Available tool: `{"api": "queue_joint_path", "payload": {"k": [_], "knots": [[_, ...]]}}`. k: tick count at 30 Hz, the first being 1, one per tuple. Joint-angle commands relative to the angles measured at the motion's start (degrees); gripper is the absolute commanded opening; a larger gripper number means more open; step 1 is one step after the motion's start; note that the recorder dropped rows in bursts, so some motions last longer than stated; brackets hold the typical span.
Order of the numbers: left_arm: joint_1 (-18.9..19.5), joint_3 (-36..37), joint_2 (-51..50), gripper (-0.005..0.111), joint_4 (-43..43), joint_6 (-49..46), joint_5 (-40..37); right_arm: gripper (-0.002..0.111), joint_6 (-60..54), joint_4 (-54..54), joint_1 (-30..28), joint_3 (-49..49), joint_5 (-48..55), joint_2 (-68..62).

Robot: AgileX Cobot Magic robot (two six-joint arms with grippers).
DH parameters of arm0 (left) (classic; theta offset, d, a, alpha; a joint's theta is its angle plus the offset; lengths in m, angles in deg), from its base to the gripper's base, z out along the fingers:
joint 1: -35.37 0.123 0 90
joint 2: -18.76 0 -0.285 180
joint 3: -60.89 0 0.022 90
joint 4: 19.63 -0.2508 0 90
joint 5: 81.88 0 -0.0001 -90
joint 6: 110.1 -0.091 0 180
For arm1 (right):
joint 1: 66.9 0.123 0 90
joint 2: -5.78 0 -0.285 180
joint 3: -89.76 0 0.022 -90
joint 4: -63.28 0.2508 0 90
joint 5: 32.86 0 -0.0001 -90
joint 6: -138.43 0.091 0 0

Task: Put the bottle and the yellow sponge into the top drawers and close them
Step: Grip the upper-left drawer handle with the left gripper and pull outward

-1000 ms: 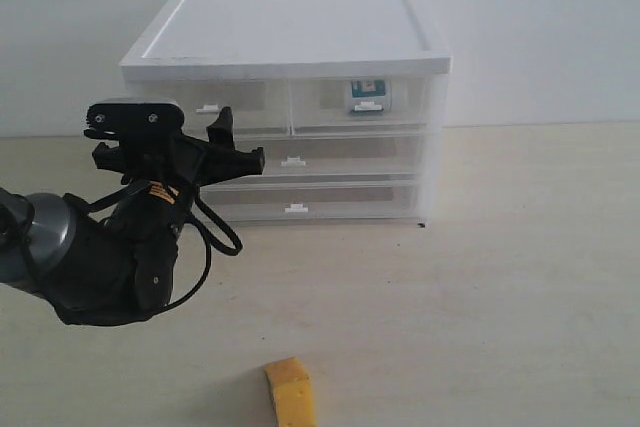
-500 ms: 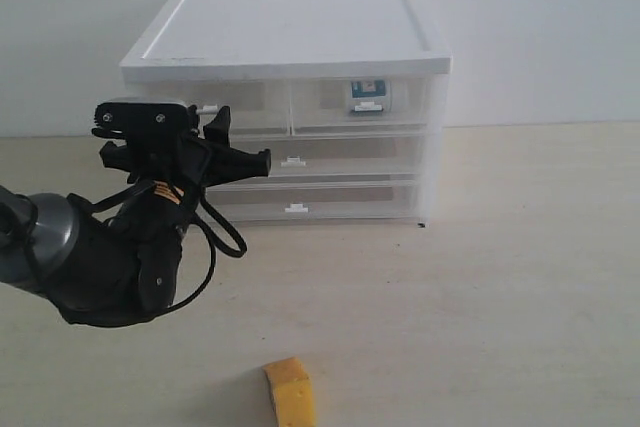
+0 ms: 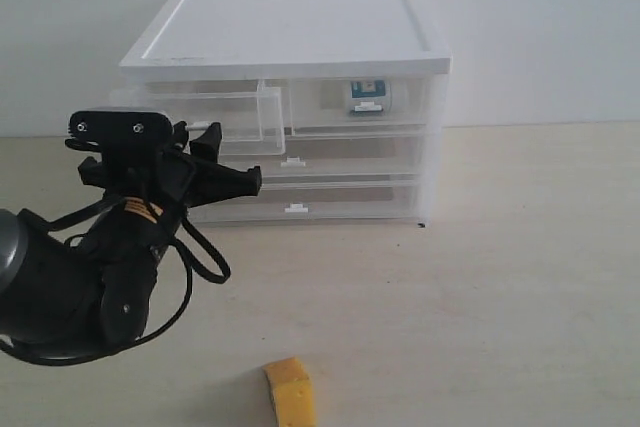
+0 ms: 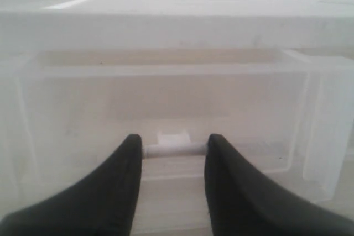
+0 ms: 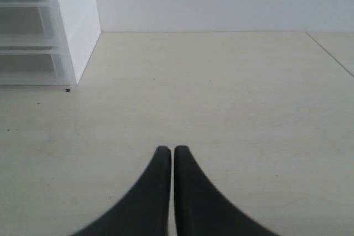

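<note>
The left gripper (image 4: 172, 148) pinches the white handle (image 4: 173, 137) of the left top drawer (image 3: 232, 112), which stands partway out. The bottle (image 3: 367, 97) sits in the shut right top drawer (image 3: 318, 107). The yellow sponge (image 3: 290, 394) lies on the table (image 3: 480, 277), well apart from that gripper. The right gripper (image 5: 171, 153) is closed and empty.

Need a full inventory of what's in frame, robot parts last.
cabinet: 1, white top with clear drawers, back of table against the wall
left top drawer: 1, clear, partly open, nothing visible inside
right top drawer: 1, clear, closed
bottle: 1, white and teal, inside right top drawer
full-width drawers: 2, clear, closed, below the top pair
sponge: 1, yellow, on table at the front
table: 1, beige
left gripper: 1, black, on left top drawer's handle
right gripper: 1, black, shut, over bare table
</note>
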Motion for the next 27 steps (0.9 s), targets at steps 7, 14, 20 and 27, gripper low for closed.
{"api": "queue_joint_path", "payload": {"k": [7,14,20,27], "knots": [[-7.74,5.83,4.91,0.004,10.83,-2.49,2.99,0.0,0.0,0.02,0.0,0.23,-0.4,0.35],[-11.98,8.02,6.84,0.004,15.87,-4.61,2.99,0.0,0.0,0.02,0.0,0.23,-0.4,0.35],[-13.75,8.71,7.21,0.004,17.41,-4.8,2.99,0.0,0.0,0.02,0.0,0.23,-0.4,0.35],[-13.75,10.21,9.09,0.004,19.11,-4.8,2.99,0.0,0.0,0.02,0.0,0.23,-0.4,0.35]]}}
